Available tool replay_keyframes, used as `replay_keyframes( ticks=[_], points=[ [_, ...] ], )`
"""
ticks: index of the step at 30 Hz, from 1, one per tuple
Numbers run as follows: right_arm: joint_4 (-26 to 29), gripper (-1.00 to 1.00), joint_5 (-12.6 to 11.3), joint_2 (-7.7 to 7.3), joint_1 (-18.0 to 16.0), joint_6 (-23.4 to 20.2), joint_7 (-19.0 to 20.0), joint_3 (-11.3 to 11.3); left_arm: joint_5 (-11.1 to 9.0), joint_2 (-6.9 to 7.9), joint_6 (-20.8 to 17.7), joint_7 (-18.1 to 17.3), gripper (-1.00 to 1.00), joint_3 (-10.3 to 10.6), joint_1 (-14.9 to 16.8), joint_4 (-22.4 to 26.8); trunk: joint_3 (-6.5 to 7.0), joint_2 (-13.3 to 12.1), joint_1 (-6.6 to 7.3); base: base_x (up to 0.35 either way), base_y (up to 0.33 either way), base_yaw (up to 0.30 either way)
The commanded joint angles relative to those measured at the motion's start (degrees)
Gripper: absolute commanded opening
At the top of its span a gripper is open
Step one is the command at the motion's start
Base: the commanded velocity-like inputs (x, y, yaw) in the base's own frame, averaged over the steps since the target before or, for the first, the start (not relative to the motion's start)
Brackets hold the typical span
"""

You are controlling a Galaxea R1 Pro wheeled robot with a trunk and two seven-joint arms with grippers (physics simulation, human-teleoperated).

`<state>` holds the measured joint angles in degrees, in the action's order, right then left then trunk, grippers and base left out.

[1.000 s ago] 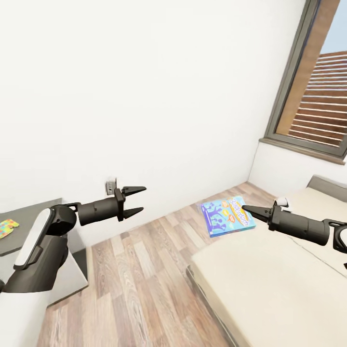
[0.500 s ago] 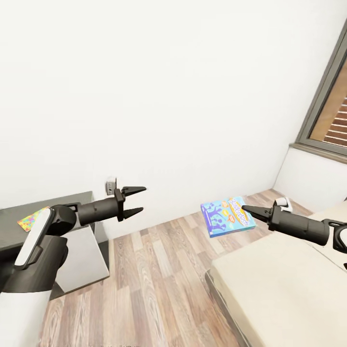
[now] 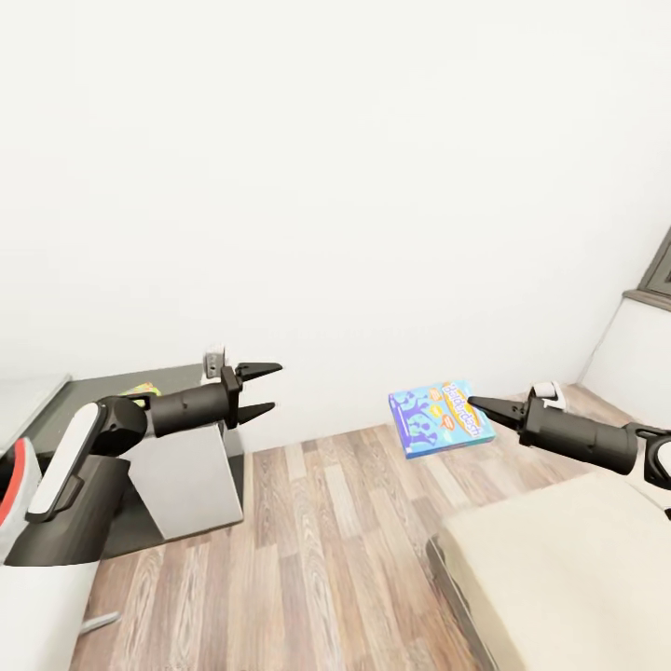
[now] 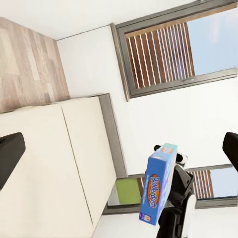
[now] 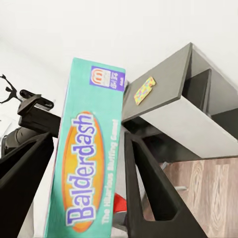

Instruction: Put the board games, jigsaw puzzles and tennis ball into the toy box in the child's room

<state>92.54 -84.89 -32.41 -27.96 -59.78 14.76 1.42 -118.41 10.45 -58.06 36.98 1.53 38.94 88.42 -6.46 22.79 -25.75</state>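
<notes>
A plain white wall spans most of the head view, with pale wood-plank flooring below it. At the lower right corner sits the wide low bed with a plain beige mattress; the left wrist view shows the same mattress beside a grey padded headboard and a slatted window. At the left of the head view stands a low cabinet with a dark grey top and pale grey side; on that top lies a small flat box in a yellow, pink, blue and green pattern, probably one of the jigsaw puzzles, though it is too small there to be sure. The right wrist view shows this patterned box lying flat on the same dark top. The flat blue cardboard game box printed "Balderdash" hangs in the air above the floor, between the cabinet and the bed, pinched at one edge by the right gripper; its dark fingers press against both faces of the box. The left gripper is held out level in front of the wall with its two pointed fingers spread apart, nothing between them.
</notes>
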Motion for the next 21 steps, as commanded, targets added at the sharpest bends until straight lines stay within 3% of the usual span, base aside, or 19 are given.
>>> replay_keyframes(
  ticks=[1, 9, 21],
  points=[
    [0.0, -1.00, 0.2, -0.02, 0.0, -0.2, 0.6, 0.1, -0.5, 0.01, 0.0, 0.6, 1.00, 0.0, 0.1, 0.0, -0.11, 0.1, -0.04, 0.000, 0.000, 0.285],
    [0.0, -1.00, 0.2, -0.02, 0.0, -0.2, 0.6, 0.3, -0.4, 0.01, -0.1, 0.4, 1.00, 0.0, 0.1, 0.0, 0.06, 0.1, -0.04, 0.117, 0.000, 0.285],
    [0.0, -1.00, 0.2, -0.02, -0.1, -0.2, 0.6, 0.6, -0.3, 0.01, -0.2, 0.4, 1.00, 0.0, 0.1, 0.1, 0.30, 0.1, -0.04, 0.300, 0.000, 0.285]
  ],
)
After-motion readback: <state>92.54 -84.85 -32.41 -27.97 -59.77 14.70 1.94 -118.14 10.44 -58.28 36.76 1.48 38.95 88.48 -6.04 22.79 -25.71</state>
